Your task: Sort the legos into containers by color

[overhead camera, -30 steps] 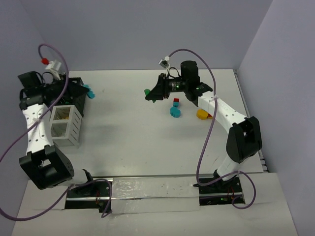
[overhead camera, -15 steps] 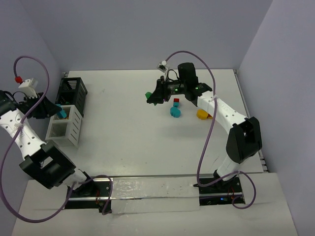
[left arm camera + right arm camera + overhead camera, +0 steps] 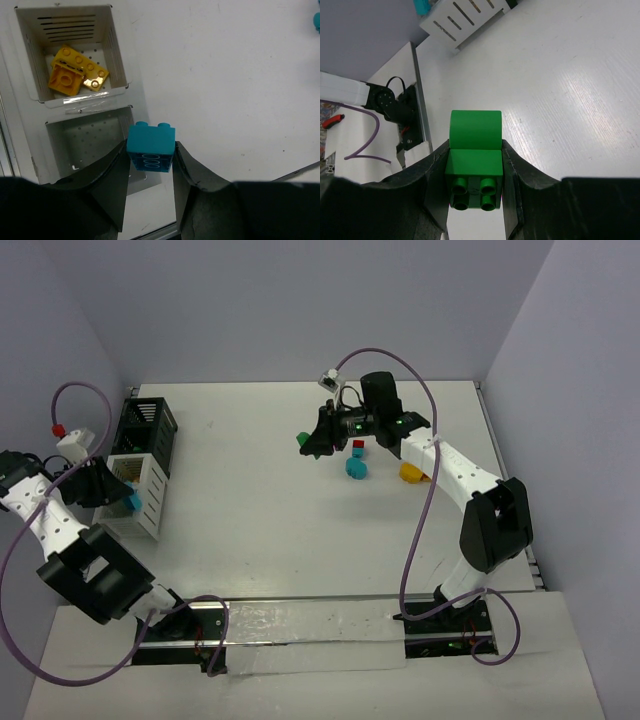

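Leftmost, the left gripper pinches a cyan brick by its flat sides, studs pointing forward, above the white bin, at its near compartment. Rightward, well apart, the right gripper clamps a green piece, long axis straight out, rounded end forward. Both look light, hard and slippery, so flat faces likely grip best

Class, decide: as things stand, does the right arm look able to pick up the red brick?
Probably not yet. The red brick lies uncovered near its wrist, but its fingers are shut on a green piece, leaving no free grip.
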